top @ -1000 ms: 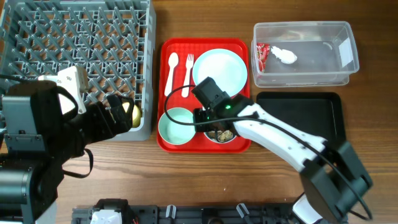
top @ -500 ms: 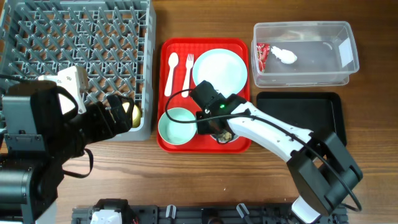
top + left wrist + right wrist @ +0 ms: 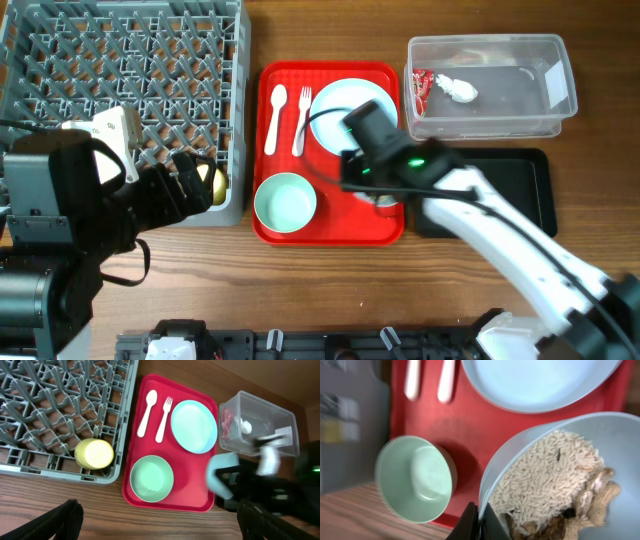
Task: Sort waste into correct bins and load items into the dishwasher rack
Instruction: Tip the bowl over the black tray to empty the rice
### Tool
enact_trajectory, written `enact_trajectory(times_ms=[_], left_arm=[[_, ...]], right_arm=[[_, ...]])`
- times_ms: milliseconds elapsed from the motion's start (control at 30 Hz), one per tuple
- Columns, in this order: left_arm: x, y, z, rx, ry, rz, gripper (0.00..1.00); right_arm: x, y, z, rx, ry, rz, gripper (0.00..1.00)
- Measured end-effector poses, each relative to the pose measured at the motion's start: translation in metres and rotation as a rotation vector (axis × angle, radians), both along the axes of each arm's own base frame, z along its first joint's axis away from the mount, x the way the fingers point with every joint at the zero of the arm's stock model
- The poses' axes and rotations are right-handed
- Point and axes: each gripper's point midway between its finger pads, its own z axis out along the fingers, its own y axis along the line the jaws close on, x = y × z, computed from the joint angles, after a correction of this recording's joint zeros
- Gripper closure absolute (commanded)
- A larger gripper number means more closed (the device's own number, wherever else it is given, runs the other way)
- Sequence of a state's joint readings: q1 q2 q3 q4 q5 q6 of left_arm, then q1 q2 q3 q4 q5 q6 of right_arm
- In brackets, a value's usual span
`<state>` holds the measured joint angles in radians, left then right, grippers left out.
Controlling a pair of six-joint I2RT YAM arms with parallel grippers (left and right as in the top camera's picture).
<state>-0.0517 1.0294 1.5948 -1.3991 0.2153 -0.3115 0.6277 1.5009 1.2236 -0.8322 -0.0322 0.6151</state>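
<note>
My right gripper (image 3: 482, 522) is shut on the rim of a light-blue bowl (image 3: 620, 435) holding beige rice (image 3: 555, 485) and brown scraps, lifted and tilted. In the overhead view the right gripper (image 3: 372, 190) is over the red tray's right edge, next to the black tray (image 3: 510, 170). An empty light-blue bowl (image 3: 285, 202), plate (image 3: 345, 105), white spoon (image 3: 277, 115) and fork (image 3: 302, 115) lie on the red tray (image 3: 330, 228). The yellow-green cup (image 3: 94, 453) stands in the grey rack (image 3: 120, 60). My left gripper (image 3: 165, 525) is open and empty.
The clear tub (image 3: 500, 128) at the back right holds the red wrapper (image 3: 420, 88) and the white napkin (image 3: 458, 88). The black tray lies just in front of it. Bare wood table (image 3: 330, 290) runs along the front.
My right gripper has lifted the rice bowl off the red tray's front right corner and carried it right and back, towards the black tray. The left arm has not moved.
</note>
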Motion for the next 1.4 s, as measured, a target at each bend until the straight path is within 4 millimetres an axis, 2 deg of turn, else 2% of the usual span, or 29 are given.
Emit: enact_trajectory(times_ms=[67,200,367,533,767,867,1033,1233,1400], left_arm=[[0.0,0.0,0.0,0.0,0.0,0.0,0.0],[0.0,0.0,0.0,0.0,0.0,0.0,0.0],[0.0,0.0,0.0,0.0,0.0,0.0,0.0],[0.0,0.0,0.0,0.0,0.0,0.0,0.0],[0.0,0.0,0.0,0.0,0.0,0.0,0.0],[0.0,0.0,0.0,0.0,0.0,0.0,0.0],[0.0,0.0,0.0,0.0,0.0,0.0,0.0],[0.0,0.0,0.0,0.0,0.0,0.0,0.0],[0.0,0.0,0.0,0.0,0.0,0.0,0.0]], right_arm=[[0.003,-0.019,0.009,0.005,0.005,-0.035,0.96],[0.003,-0.064,0.003,-0.03,0.082,-0.106,0.96],[0.008,-0.087,0.005,0.057,0.119,-0.035,0.96],[0.008,-0.101,0.012,0.256,0.128,0.054,0.96],[-0.008,-0.146,-0.009,0.53,0.144,-0.004,0.96],[-0.014,-0.155,-0.015,0.629,0.116,-0.012,0.96],[-0.012,-0.169,0.0,0.775,-0.011,-0.01,0.96],[-0.008,-0.187,0.006,0.791,-0.088,-0.036,0.96],[-0.007,-0.191,0.006,0.79,-0.099,-0.048,0.96]])
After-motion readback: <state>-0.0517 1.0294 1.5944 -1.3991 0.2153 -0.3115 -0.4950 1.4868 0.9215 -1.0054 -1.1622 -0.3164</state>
